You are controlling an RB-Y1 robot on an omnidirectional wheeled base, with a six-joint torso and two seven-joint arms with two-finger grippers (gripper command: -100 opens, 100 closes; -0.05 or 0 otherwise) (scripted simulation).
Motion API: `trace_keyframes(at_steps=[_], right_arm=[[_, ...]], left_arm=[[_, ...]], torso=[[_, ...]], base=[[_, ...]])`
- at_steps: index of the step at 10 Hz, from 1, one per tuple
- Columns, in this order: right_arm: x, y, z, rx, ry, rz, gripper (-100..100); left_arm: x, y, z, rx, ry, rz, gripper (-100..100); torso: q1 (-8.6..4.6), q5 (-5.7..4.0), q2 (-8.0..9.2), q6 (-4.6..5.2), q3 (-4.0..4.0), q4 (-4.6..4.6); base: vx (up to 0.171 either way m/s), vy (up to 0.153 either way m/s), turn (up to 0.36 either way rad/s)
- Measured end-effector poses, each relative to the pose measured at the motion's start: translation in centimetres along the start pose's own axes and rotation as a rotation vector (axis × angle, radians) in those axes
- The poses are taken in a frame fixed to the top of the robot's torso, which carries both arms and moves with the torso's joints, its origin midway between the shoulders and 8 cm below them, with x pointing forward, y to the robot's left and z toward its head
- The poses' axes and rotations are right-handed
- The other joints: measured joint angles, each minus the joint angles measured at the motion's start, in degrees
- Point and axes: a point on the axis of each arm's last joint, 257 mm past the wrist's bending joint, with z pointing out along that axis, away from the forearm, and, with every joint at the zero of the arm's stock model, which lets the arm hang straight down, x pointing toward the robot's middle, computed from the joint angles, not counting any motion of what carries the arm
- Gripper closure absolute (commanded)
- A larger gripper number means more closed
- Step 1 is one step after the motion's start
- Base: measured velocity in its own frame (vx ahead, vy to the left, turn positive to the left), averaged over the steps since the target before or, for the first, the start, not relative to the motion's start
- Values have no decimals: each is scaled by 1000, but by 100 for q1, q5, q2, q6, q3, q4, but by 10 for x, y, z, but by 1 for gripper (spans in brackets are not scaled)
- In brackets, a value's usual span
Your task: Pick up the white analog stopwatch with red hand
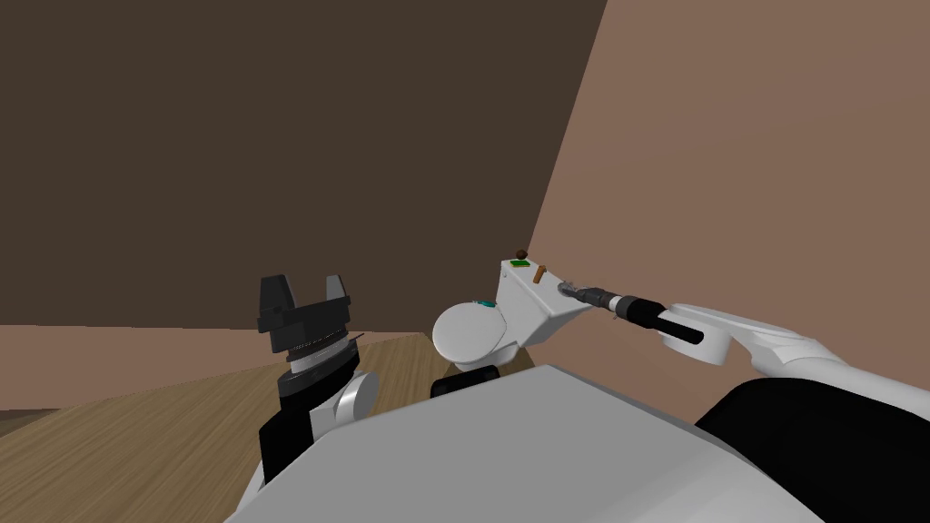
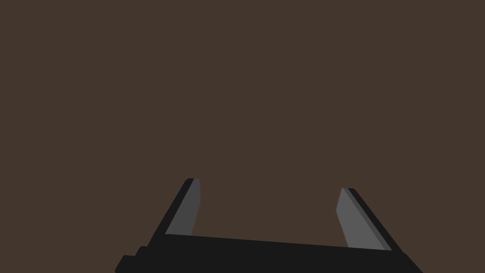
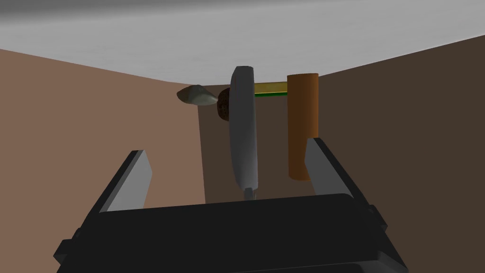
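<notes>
1. While the grasp is not yet closed, the right gripper (image 3: 227,148) brackets the stopwatch (image 3: 242,128). Its fingers (image 3: 132,182) are spread, with the grey disc edge-on between them and touching neither.
2. Next move (a judgement): close squarely on the disc's faces and avoid the brown cylinder (image 3: 303,123) just beside one finger.
3. The right arm is stretched out to the top of the toilet tank (image 1: 536,304), where the stopwatch sits.
4. Beyond lie a dark ball (image 3: 222,106) and a green-edged slab (image 3: 271,89).
5. The left gripper (image 1: 304,286) points upward, fingers spread and holding nothing.

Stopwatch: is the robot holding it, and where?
Nothing is held. The right gripper stands open around the stopwatch, not touching it; the left gripper is open and empty.
</notes>
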Motion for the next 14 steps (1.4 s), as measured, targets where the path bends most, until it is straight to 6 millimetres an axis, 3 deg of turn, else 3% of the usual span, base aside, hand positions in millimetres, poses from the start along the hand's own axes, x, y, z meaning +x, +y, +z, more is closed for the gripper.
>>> trace_keyframes(at_steps=[5, 14], right_arm=[[2, -3, 3, -18, -4, 1, -100], [26, -49, -10, -10, 16, 12, -100]], left_arm=[[0, 0, 0, 0, 0, 0, 0], [0, 0, 0, 0, 0, 0, 0]], torso=[[-1, 0, -1, 0, 0, 0], [-6, -4, -5, -2, -4, -2]], base=[[0, 1, -3], [0, 0, 0]])
